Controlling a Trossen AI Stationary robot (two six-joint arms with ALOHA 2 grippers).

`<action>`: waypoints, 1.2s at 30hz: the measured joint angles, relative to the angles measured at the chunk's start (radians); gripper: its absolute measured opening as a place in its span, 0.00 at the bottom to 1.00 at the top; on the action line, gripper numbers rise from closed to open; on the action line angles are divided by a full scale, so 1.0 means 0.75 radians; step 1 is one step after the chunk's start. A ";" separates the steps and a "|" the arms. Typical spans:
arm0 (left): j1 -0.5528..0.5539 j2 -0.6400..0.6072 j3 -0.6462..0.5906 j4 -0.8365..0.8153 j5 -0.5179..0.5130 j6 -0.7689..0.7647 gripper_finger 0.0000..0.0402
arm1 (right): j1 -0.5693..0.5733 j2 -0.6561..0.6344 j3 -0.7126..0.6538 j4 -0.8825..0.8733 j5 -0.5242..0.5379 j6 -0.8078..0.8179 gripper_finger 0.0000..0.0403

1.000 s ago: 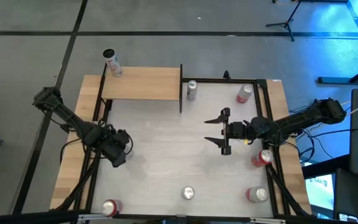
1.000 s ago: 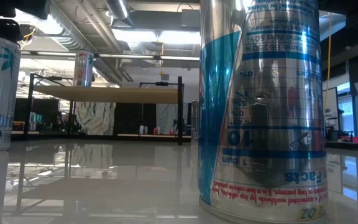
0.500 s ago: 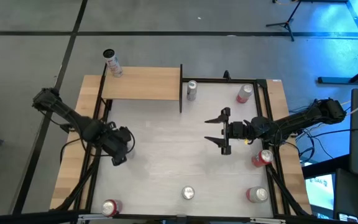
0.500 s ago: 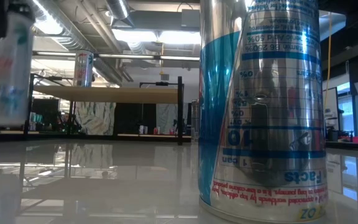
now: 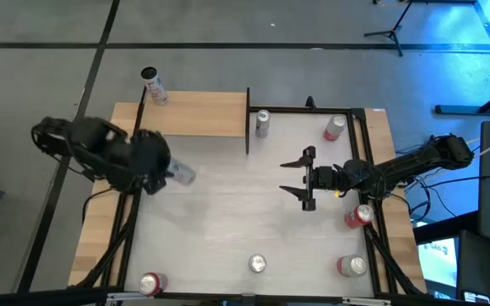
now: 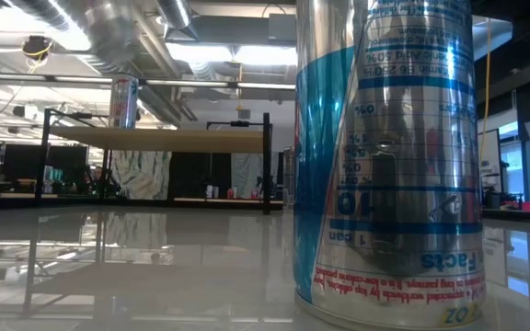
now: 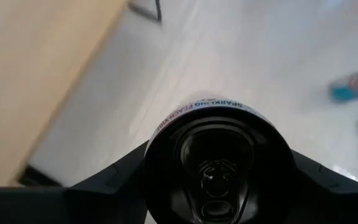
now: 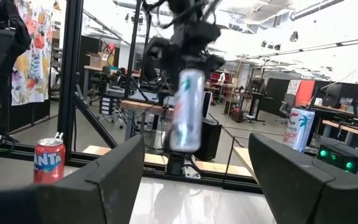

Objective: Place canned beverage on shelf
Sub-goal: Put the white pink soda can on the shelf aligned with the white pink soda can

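My left gripper (image 5: 162, 168) is raised over the table's left side, near the shelf's front edge, and is shut on a silver canned beverage (image 5: 182, 175). The can's top fills the left wrist view (image 7: 219, 163), and the can also shows in the right wrist view (image 8: 188, 115). The shelf (image 5: 196, 113) is a light tan board with a black edge at the far left, standing on black posts. Another can (image 5: 151, 85) stands upright on its far left corner. My right gripper (image 5: 306, 180) is open and empty over the table's right half. My left gripper pinches the can between its two fingers (image 7: 114, 182), one on each side of the can's wall near its top end (image 7: 166, 134). The fingers come from above and lie along the can. The can hangs below the gripper, lifted clear of the table (image 8: 188, 140).
A silver can (image 5: 262, 121) and a red can (image 5: 334, 127) stand at the far edge. Red cans stand at the right (image 5: 360, 215), near right (image 5: 351, 266) and near left (image 5: 150, 282). A silver can (image 5: 257, 264) stands at the near edge, large in the low view (image 6: 385, 156).
My left gripper has risen and gone toward the table's far edge and the shelf, shut on the silver can. The can has been lifted clear of the table and is now at the top left of the low view.
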 joint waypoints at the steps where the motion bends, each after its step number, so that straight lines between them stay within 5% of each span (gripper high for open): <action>1: 0.038 -0.001 0.037 0.000 -0.014 0.038 0.60 | 0.000 0.000 0.000 0.000 0.000 0.000 0.71; 8: 0.328 -0.001 0.189 -0.003 -0.051 0.292 0.60 | 0.000 0.000 0.000 -0.005 0.001 0.000 0.71; 24: 1.057 0.038 0.195 0.000 -0.086 0.787 0.60 | 0.000 0.000 0.000 -0.028 0.002 0.000 0.71; 36: 1.412 0.122 0.179 0.006 0.126 0.863 0.60 | 0.000 0.000 0.000 -0.048 0.002 0.001 0.71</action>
